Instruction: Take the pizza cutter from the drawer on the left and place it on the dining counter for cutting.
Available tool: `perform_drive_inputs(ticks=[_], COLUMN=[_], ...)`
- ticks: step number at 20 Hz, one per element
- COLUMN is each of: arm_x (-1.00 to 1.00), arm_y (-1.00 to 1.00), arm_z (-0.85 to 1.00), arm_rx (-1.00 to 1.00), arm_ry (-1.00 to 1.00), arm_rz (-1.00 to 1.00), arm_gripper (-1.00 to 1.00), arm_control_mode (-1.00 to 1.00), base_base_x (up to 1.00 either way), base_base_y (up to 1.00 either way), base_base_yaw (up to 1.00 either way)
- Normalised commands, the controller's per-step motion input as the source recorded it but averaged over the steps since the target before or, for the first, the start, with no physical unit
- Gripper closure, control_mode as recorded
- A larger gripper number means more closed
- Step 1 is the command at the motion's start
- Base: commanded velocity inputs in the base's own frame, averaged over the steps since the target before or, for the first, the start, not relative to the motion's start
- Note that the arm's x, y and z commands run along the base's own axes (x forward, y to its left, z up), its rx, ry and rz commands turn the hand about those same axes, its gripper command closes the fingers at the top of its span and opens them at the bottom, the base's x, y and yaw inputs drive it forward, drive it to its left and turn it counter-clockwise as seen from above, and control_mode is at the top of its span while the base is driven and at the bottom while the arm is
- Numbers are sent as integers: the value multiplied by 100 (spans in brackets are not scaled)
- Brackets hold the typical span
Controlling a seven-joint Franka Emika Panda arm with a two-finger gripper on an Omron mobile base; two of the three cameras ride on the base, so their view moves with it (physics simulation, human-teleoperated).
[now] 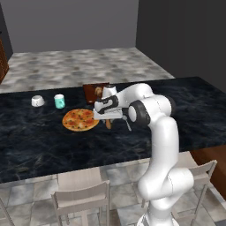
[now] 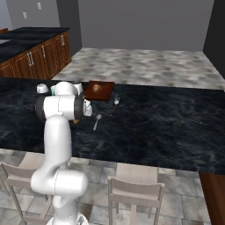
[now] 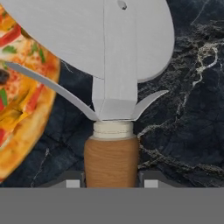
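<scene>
Pizza cutter (image 3: 111, 65) clamped in hand (image 3: 111, 181) by pizza (image 3: 22, 100); no writing.

Hand view: pizza cutter (image 3: 114, 57) wheel cut off by top edge; lower end of its brown handle hidden behind grey band. Gripper (image 3: 112, 181) fingertips barely show either side of handle, so contact w/ handle can't be told. Pizza (image 3: 22, 100) cut off by left edge, less than half visible.

Left base view: robot's hand covers most of the cutter; just a bit of brown handle shows. Thin utensil (image 1: 127, 124) partly behind the arm.

Right base view: arm hides pizza & most of a teal cup (image 2: 53, 90). Item on wooden board (image 2: 99, 91) too small to identify.
</scene>
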Motion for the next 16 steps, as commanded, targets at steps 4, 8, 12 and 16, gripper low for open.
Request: perform_drive_inputs(ticks=[4,8,12,16], arm_x=[0,0,0,0], arm_y=[0,0,0,0], arm_z=[0,0,0,0], arm_rx=[0,0,0,0], arm_ry=[0,0,0,0], arm_rz=[0,0,0,0], arm_gripper=[100,-100,-100,-100], arm_control_mode=[-100,-100,-100,-100], base_base_x=[0,0,0,0], base_base_y=[0,0,0,0], base_base_yaw=[0,0,0,0])
